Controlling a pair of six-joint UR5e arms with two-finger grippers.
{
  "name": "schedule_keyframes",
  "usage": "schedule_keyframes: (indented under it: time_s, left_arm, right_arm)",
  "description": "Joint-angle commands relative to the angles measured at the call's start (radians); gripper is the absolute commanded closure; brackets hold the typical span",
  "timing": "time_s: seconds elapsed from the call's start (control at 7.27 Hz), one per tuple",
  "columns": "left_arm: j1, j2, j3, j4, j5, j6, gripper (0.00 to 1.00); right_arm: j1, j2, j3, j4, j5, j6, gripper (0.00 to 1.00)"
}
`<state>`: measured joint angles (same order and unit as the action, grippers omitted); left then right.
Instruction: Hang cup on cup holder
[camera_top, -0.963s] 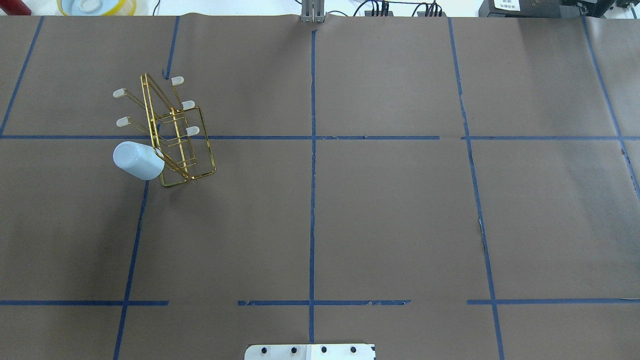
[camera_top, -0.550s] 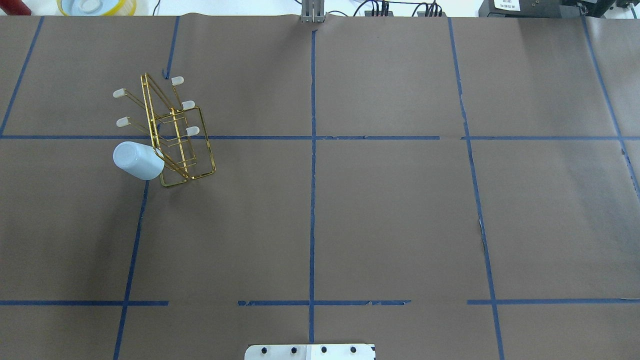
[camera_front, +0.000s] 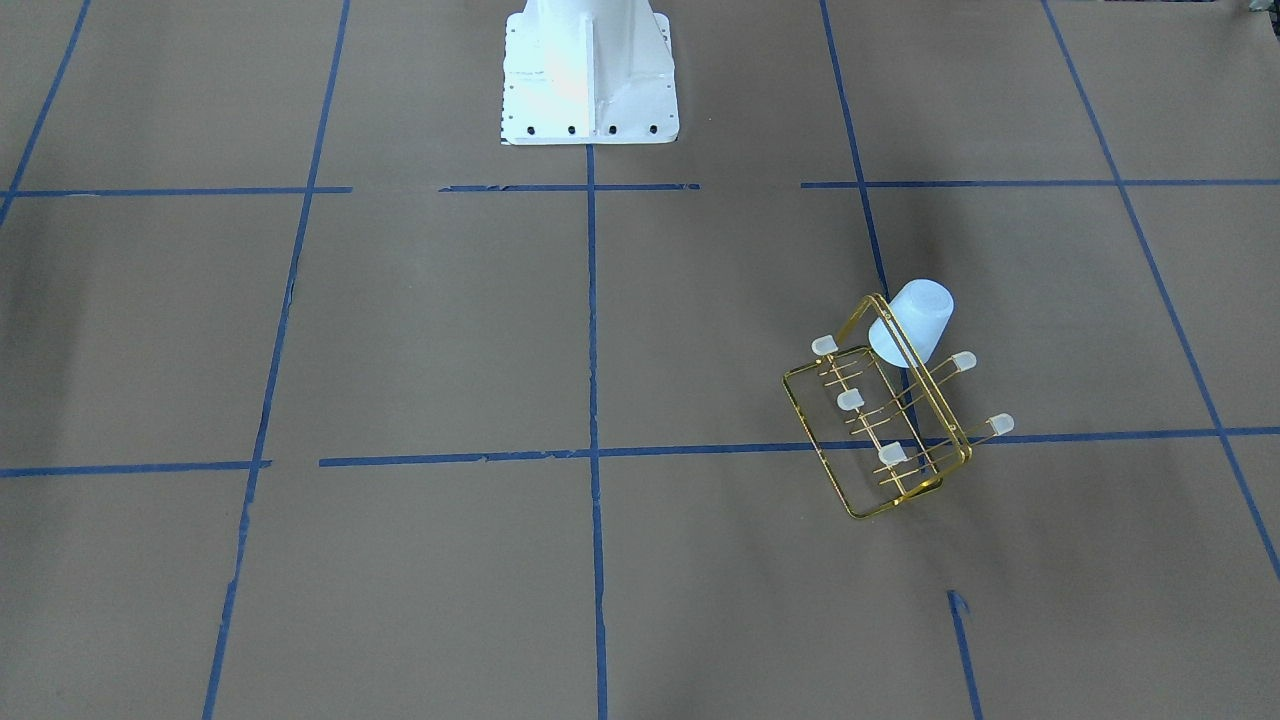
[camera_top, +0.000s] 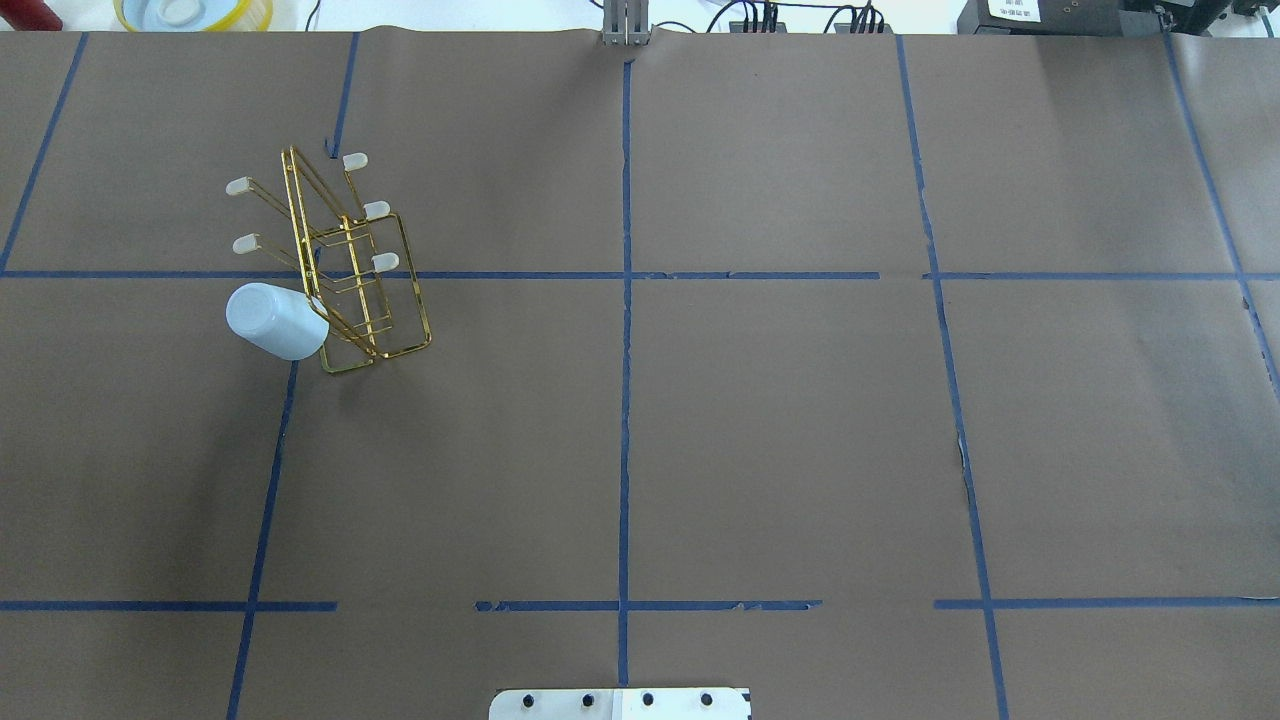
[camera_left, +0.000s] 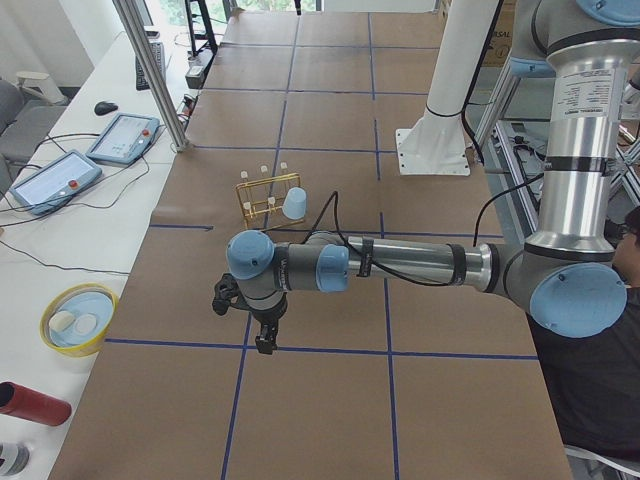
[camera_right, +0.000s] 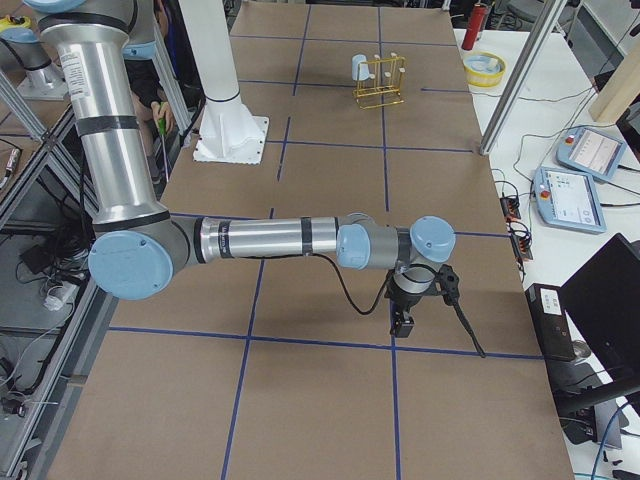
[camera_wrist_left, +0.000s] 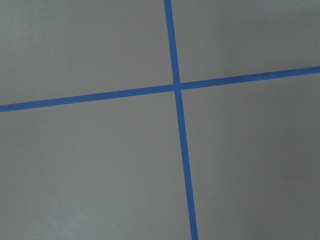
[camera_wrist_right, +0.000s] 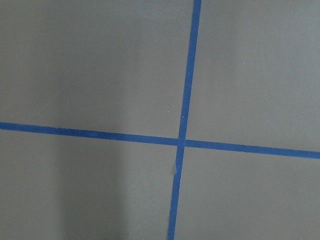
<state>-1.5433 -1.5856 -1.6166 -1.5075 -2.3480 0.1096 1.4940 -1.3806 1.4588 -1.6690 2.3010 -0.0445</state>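
The pale blue cup (camera_top: 276, 320) sits tilted, base up and outward, on the near-left end of the gold wire cup holder (camera_top: 352, 268); several white-capped prongs stay bare. Both also show in the front-facing view, cup (camera_front: 912, 320) and holder (camera_front: 880, 430), and small in the side views, cup (camera_left: 294, 204) and holder. My left gripper (camera_left: 264, 340) hangs over bare table well short of the holder. My right gripper (camera_right: 402, 322) hangs over the table's far right end. Both show only in side views, so I cannot tell if they are open or shut.
A yellow-rimmed round dish (camera_top: 195, 12) lies off the table's far left corner, with a red cylinder (camera_left: 30, 403) near it. A metal post (camera_left: 150, 70) and control tablets (camera_left: 125, 135) stand along the far side. The white robot base (camera_front: 590, 75) is at the near edge.
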Motion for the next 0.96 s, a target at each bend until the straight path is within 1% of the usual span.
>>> schedule_keyframes:
  time_s: [0.0, 0.83]
  left_arm:
    - [-0.011, -0.001, -0.023, 0.003, 0.003, 0.004, 0.00]
    - [-0.011, -0.002, -0.046, 0.001, 0.006, 0.005, 0.00]
  right_arm:
    - [0.000, 0.000, 0.000, 0.000, 0.000, 0.000, 0.00]
    - [0.000, 0.000, 0.000, 0.000, 0.000, 0.002, 0.00]
